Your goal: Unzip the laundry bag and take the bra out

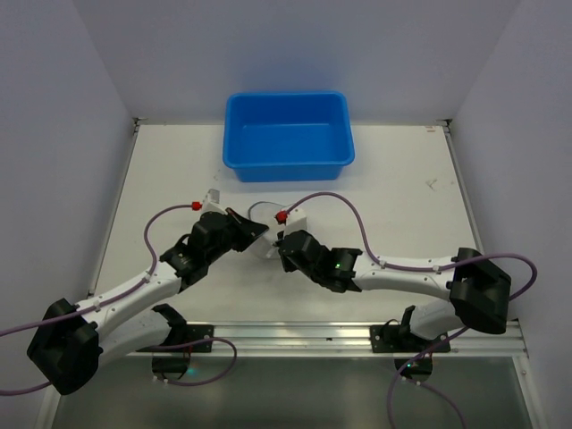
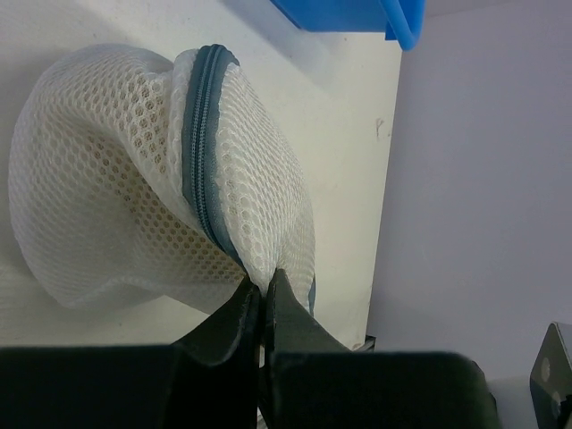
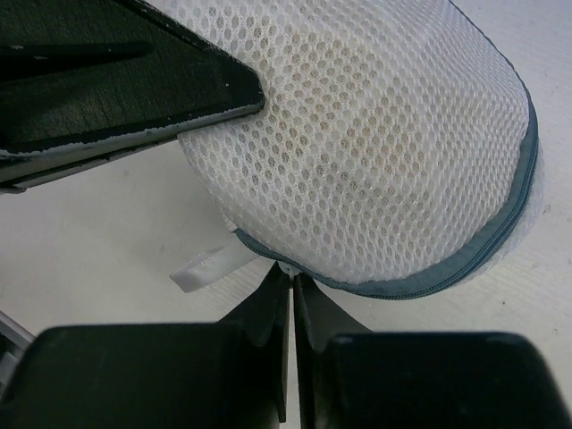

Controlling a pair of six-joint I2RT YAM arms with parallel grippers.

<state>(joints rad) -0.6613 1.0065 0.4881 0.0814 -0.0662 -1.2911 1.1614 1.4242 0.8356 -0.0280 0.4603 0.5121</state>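
Between the two wrists, near mid-bench and just short of the blue tub (image 1: 290,170), sits the laundry bag (image 1: 264,241). From the top view I get layout only: both arms reach inward and meet over the bag, the left gripper (image 1: 255,231) on its left side and the right gripper (image 1: 284,246) on its right. Most of the bag is hidden under them, and the bench (image 1: 179,170) shows pale around it. I cannot read either pair of jaws from up there.

Left wrist view: the bag (image 2: 134,179) stands on edge, its domed mesh bulging to the left and the grey zip (image 2: 198,152) running top to bottom across it. The left gripper (image 2: 261,286) has its jaws closed to a sliver, pinching the bag's rim where the zip reaches them. A corner of the tub (image 2: 402,18) shows at the top.

Right wrist view: this gives the other face of the bag (image 3: 375,143), with the zip (image 3: 500,237) curving round its lower right edge, teeth closed along the visible stretch. The right gripper (image 3: 291,275) has its jaws nearly together, nipping the rim at the zip. Whether they hold the puller, I cannot tell. This view shows a white loop tab (image 3: 204,266) sticking out from the bag's rim, and a dark finger (image 3: 134,80) of the left arm pressed against the mesh. A beige tint shows through the mesh; I cannot make out its form.
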